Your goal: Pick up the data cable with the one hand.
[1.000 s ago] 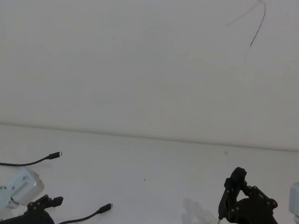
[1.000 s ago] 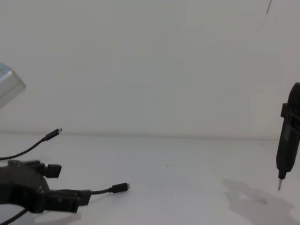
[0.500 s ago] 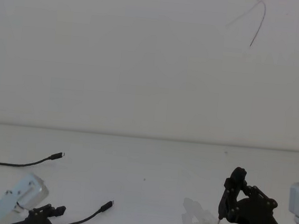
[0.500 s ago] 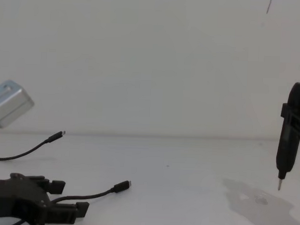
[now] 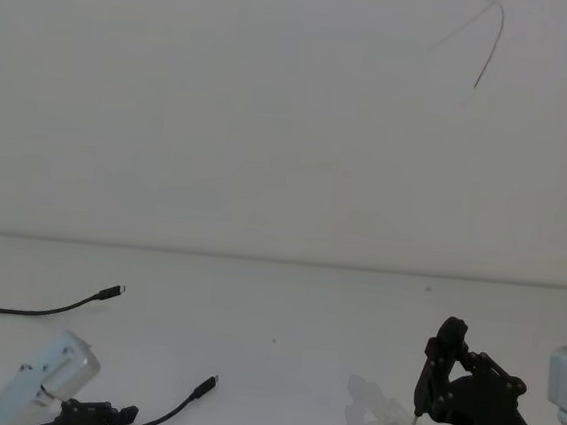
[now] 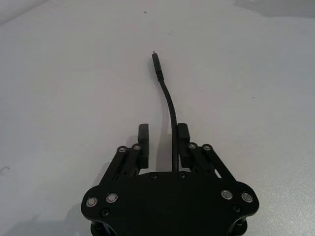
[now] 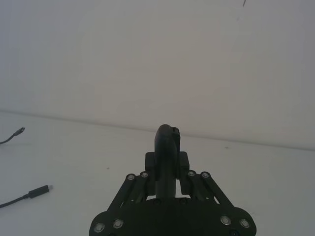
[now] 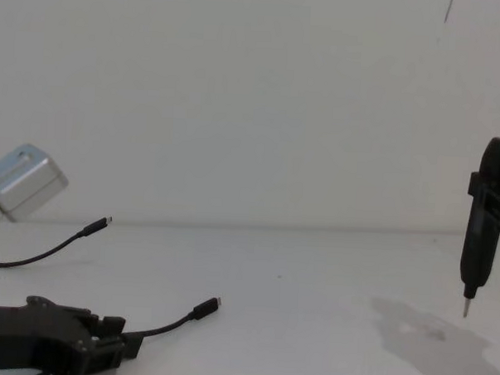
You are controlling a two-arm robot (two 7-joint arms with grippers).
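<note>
1. Sitting low at the near left of the white table (image 8: 311, 306), the left gripper (image 6: 163, 142) has its two fingers (image 6: 143, 143) spread apart.
2. The data cable (image 6: 169, 101) runs out between them, close against one finger, with its plug pointing away.
3. A second cable (image 8: 95, 228) lies farther back on the left.
4. Off to the right, the right gripper (image 7: 167, 166) is clamped on a pen-shaped tool (image 8: 478, 239), which hangs tip down above the table.
</note>
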